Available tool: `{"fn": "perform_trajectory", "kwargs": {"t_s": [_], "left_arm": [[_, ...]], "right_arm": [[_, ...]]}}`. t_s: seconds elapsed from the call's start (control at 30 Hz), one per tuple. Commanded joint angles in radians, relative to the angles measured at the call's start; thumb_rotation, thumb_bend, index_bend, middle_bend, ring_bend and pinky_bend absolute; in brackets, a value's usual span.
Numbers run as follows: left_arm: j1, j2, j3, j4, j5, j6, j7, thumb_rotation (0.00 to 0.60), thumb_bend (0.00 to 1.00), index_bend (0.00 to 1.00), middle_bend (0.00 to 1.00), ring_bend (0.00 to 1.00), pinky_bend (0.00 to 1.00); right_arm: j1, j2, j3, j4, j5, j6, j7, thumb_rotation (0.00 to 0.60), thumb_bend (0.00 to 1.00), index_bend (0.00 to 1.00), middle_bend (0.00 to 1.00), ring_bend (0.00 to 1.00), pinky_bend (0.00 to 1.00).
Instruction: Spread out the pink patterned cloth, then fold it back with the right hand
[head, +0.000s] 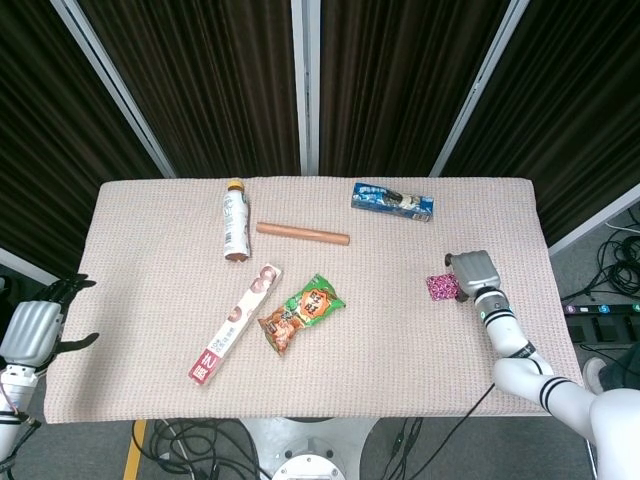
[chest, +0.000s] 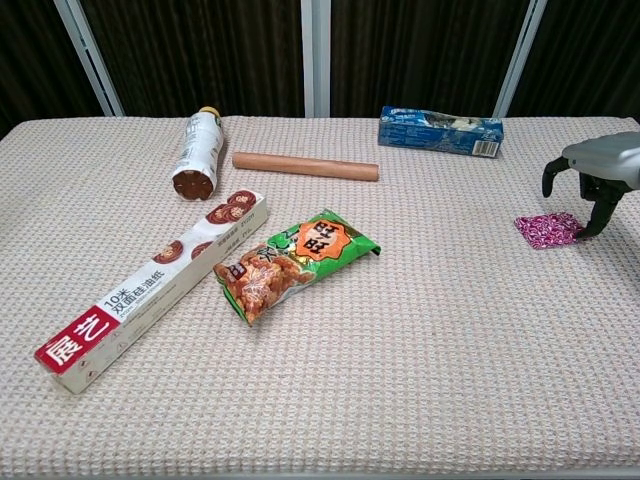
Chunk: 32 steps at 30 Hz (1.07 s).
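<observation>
- Small folded pink patterned cloth (chest: 545, 229) lying flat on the beige waffle-weave table cover (chest: 420, 350), near the right edge, roughly mid-depth.
- Grey right hand (chest: 592, 178) poised directly over the cloth's right end, fingers curled downward and spread apart like a claw; one dark fingertip at the cloth's right edge, another raised above the far side.
- Cannot tell from either view whether any fingertip actually pinches the fabric; cloth looks undisturbed, folded and flat.
- In the head view, same right hand (head: 473, 274) just right of the cloth (head: 441, 287), partly overlapping it; white forearm trailing toward the near right corner.
- Left hand (head: 36, 325) off the table's left edge, near the front corner, fingers apart, holding nothing; well apart from everything on the table.
- Blue rectangular snack box (chest: 440, 131) behind the cloth toward the far edge, apart from it.
- Slim brown wooden rod (chest: 305, 165) lying crosswise at far centre.
- White plastic bottle with yellow cap (chest: 195, 153) on its side just left of the rod.
- Long white-and-red carton of baking paper (chest: 155, 288) lying diagonally at centre left.
- Green-and-orange snack bag (chest: 293, 262) just beside the carton, right of it.
- Open cover between bag and cloth; nothing lying close around the cloth.
</observation>
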Motion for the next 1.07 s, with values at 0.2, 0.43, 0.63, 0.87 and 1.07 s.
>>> {"fn": "perform_trajectory", "kwargs": {"t_s": [0.2, 0.43, 0.63, 0.87, 1.07], "left_arm": [[-0.003, 0.010, -0.009, -0.011, -0.006, 0.002, 0.009, 0.600, 0.05, 0.29, 0.29, 0.24, 0.34], [-0.014, 0.001, -0.012, 0.016, -0.009, -0.012, 0.020, 0.600, 0.05, 0.29, 0.29, 0.24, 0.33], [-0.029, -0.001, -0.012, 0.039, 0.007, -0.019, 0.000, 0.600, 0.05, 0.29, 0.29, 0.24, 0.34], [-0.032, 0.020, 0.004, 0.007, 0.035, -0.010, -0.002, 0.600, 0.05, 0.29, 0.29, 0.24, 0.33], [-0.037, 0.037, 0.011, -0.034, 0.051, -0.007, 0.022, 0.600, 0.05, 0.29, 0.29, 0.24, 0.33]], "right_arm": [[-0.097, 0.131, 0.063, -0.239, -0.186, 0.277, 0.248, 0.366, 0.00, 0.36, 1.00, 0.94, 0.91], [-0.238, 0.184, 0.024, -0.220, -0.381, 0.622, 0.291, 0.189, 0.00, 0.22, 0.33, 0.15, 0.23], [-0.368, 0.267, -0.029, -0.352, -0.295, 0.662, 0.089, 0.169, 0.01, 0.00, 0.01, 0.00, 0.00], [-0.484, 0.342, -0.061, -0.470, -0.252, 0.728, 0.061, 0.170, 0.05, 0.00, 0.00, 0.00, 0.00], [-0.525, 0.356, -0.070, -0.498, -0.265, 0.749, 0.077, 0.169, 0.05, 0.00, 0.00, 0.00, 0.00]]}}
